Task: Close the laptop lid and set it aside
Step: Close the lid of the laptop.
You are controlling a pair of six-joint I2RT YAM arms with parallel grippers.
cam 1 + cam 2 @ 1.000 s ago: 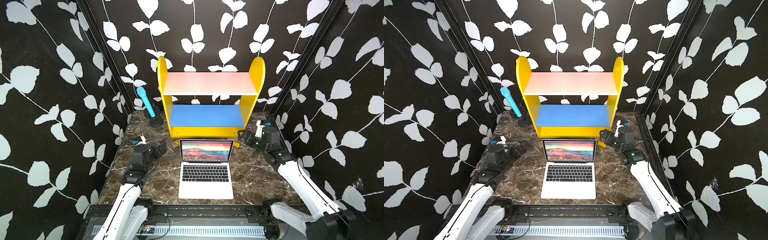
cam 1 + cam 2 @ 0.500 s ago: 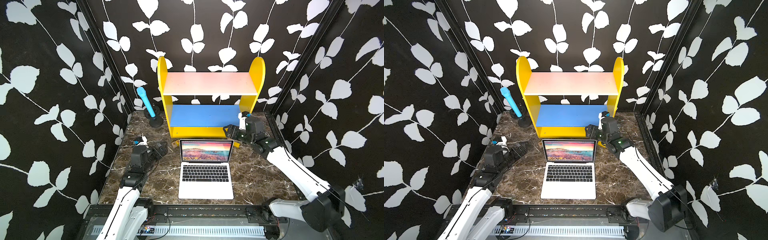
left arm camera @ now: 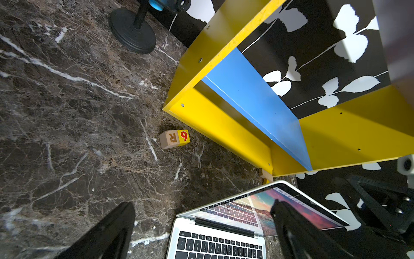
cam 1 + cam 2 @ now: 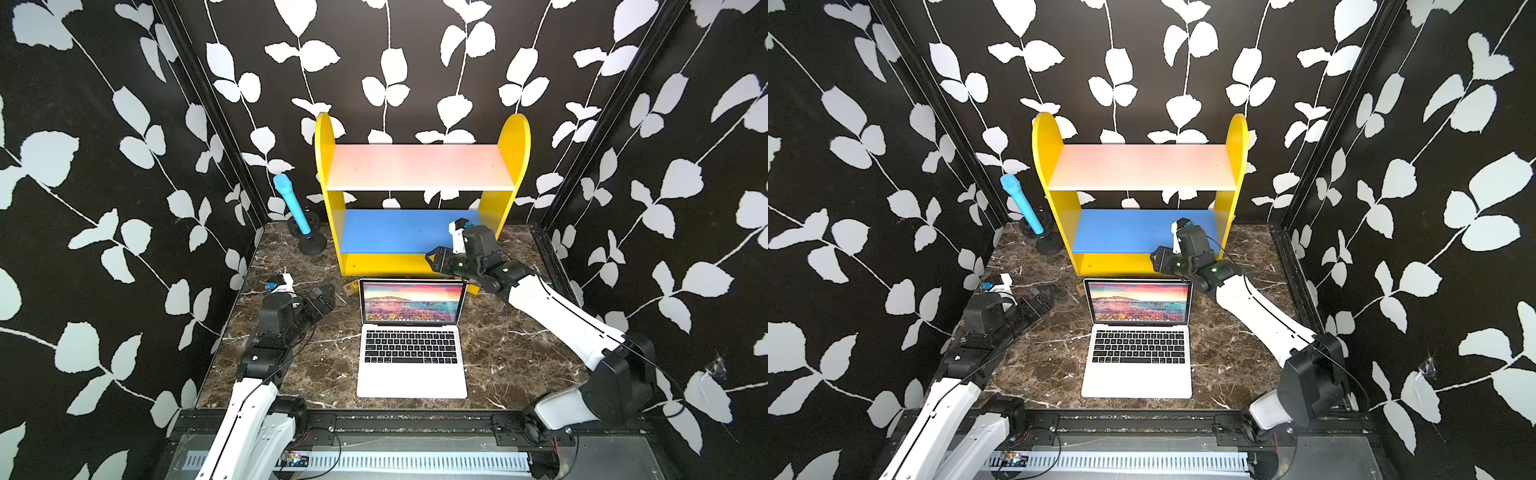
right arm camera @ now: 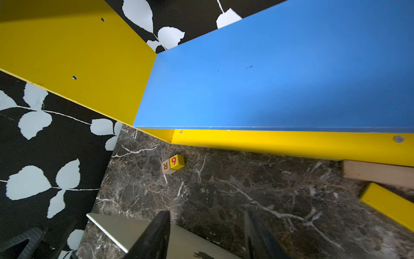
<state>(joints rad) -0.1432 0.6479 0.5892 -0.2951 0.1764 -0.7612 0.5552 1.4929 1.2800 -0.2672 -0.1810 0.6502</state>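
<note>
Right pincer [image 4: 433, 259] has swung behind the lid [image 4: 412, 301].

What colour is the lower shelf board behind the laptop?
The lower board is blue, clearest in the right wrist view.

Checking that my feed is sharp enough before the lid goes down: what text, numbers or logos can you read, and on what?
"R": on the tan face of the block near the shelf, in both wrist views.
"6": red, on the yellow face of the same block.
Laptop key legends and the wording under its screen: too small to read.
No other text shows.
</note>
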